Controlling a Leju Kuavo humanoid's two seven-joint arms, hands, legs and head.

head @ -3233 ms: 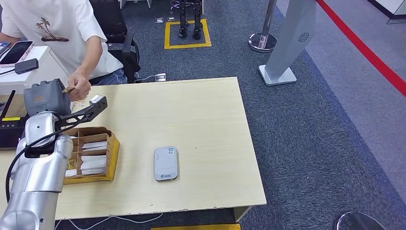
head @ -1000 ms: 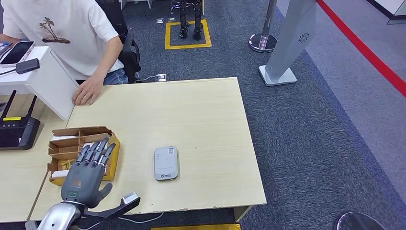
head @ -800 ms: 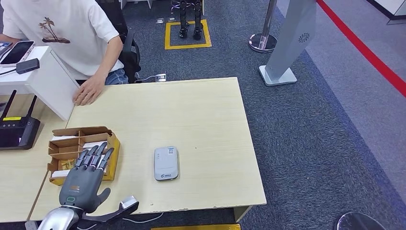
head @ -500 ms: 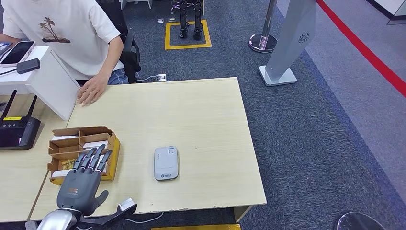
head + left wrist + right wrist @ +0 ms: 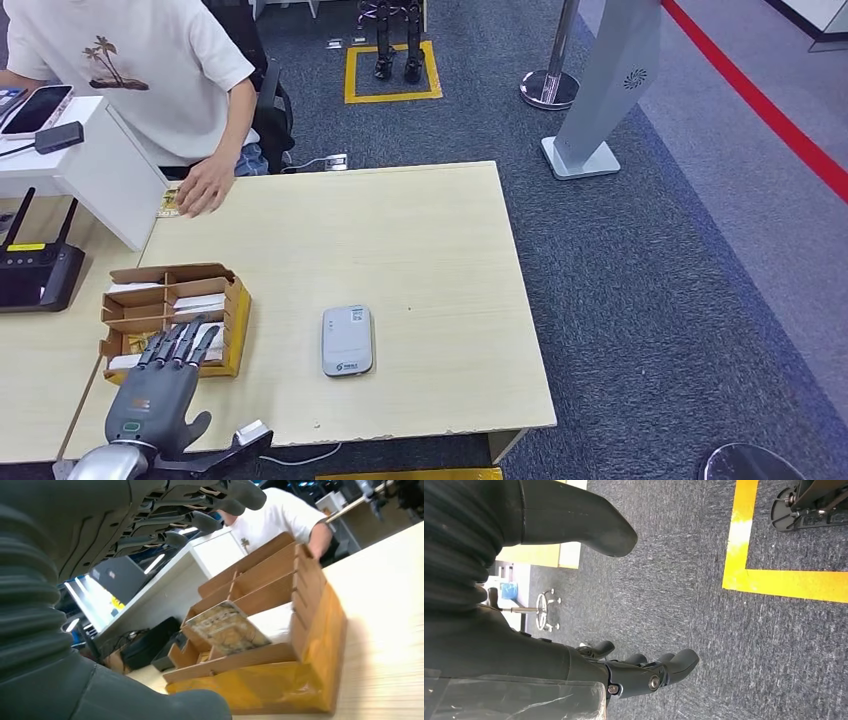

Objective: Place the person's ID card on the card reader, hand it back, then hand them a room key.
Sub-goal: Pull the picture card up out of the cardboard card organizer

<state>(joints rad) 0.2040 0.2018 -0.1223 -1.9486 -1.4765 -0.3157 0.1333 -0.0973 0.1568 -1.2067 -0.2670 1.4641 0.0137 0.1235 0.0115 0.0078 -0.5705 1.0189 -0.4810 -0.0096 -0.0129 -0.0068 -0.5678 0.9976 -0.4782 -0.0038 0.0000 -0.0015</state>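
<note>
- Our pale wooden bench (image 5: 420, 240) carries everything, and across its 11 o'clock corner sits a person in a white T-shirt (image 5: 120, 70).
- The yellow-sided cardboard organiser box with dividers (image 5: 185, 300) stands at the bench's 9 o'clock edge; in the left wrist view a patterned room key card (image 5: 227, 630) leans in one of its compartments, beside white cards.
- Our left hand (image 5: 155, 385) hovers at the box's 6 o'clock side, fingers (image 5: 180, 343) straight, slightly apart and empty, their tips over the near compartments.
- Our right hand (image 5: 644, 672) hangs towards the carpet, fingers open and nearly straight and holding nothing.
- The grey rounded-rectangle card reader (image 5: 347, 341) lies at 3 o'clock of the box, its top bare, long axis running 12 to 6.
- The small yellowish ID card (image 5: 170, 203) lies at the 11 o'clock corner under the person's hand (image 5: 207, 187), so we judge it returned.
- We judge the key hand-over remains: the key lies at 12 o'clock from the left fingers, so the left hand is much the nearer.
</note>
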